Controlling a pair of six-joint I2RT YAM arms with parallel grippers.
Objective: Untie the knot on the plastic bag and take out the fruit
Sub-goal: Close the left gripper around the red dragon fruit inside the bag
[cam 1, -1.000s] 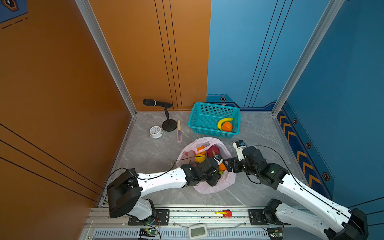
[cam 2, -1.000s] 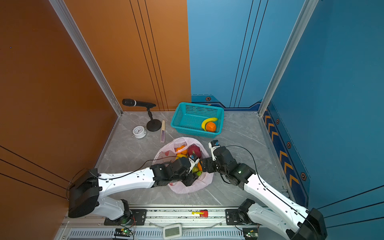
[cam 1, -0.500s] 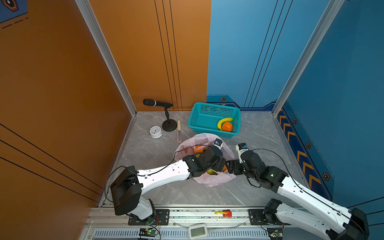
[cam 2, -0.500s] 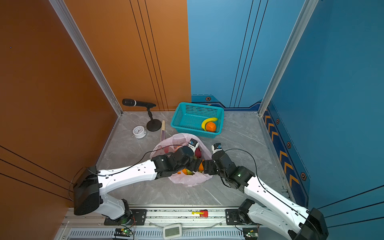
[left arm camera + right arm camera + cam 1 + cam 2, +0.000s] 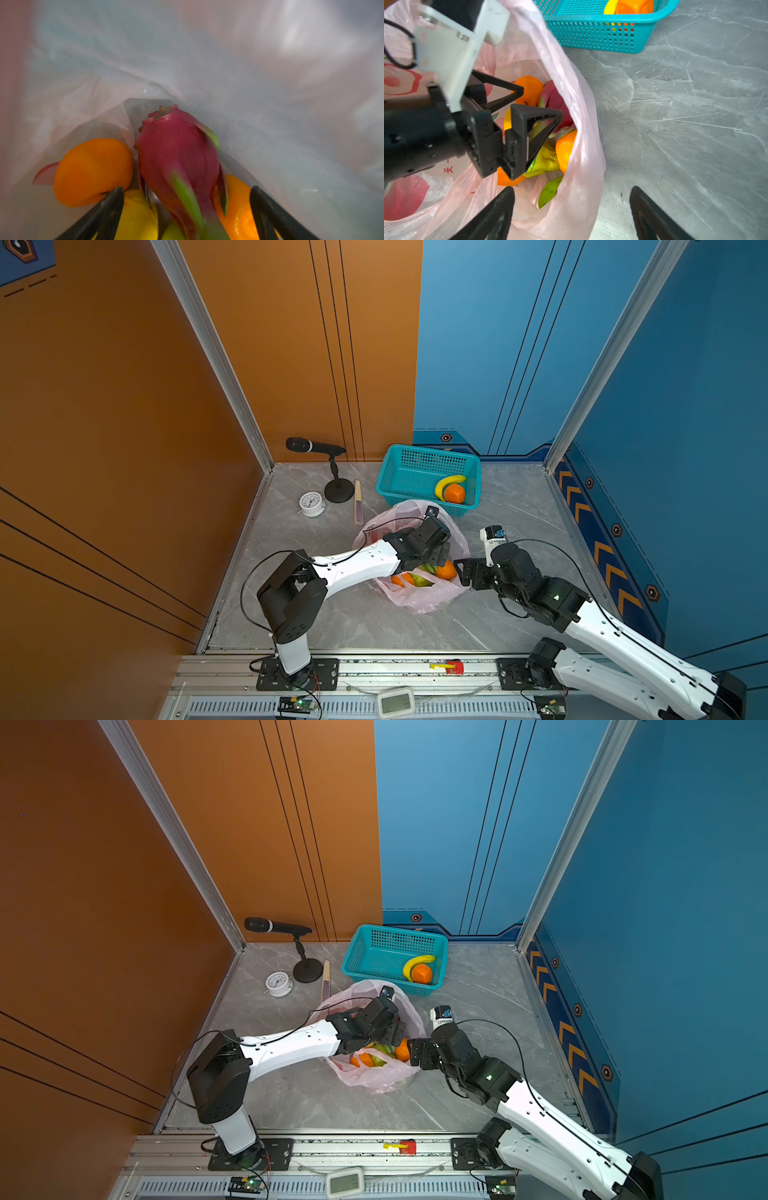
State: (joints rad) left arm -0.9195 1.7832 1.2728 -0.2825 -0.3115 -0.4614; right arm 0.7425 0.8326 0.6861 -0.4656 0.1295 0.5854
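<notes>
Right wrist view: plastic bag [image 5: 586, 133] lies on the grey marble table [image 5: 675, 124], mouth gaping wide, pink film crumpled round the fruit [image 5: 565, 149]. Left gripper [image 5: 541, 104] reaches into the bag's mouth, claw spread, tips among the fruit, nothing pinched. Left wrist view, inside the bag: dragon fruit [image 5: 176, 149] sits between the two spread fingers [image 5: 108, 212], gap on each side, no contact seen. One orange [image 5: 91, 172] touches the dragon fruit on one side, second orange [image 5: 239, 207] tucked under it on the other, yellow citrus [image 5: 139, 214] below by one finger. Right wrist view also shows a yellow-green pear [image 5: 548, 164] and a round green fruit [image 5: 550, 192] lower in the bag. Right gripper [image 5: 571, 190] hovers at the bag's rim, claw spread wide, one finger over the bag's film, the other over bare table beside the bag; holds nothing. In both top views the left arm crosses over the bag, right gripper just beside the bag's right edge. Teal basket [image 5: 428, 458] stands just beyond the bag's far side, banana [image 5: 449, 482] and an orange piece [image 5: 454, 493] in it. Microphone on stand [image 5: 316, 445] and white clock [image 5: 311, 504] stand apart from the bag, off its far-left side.
</notes>
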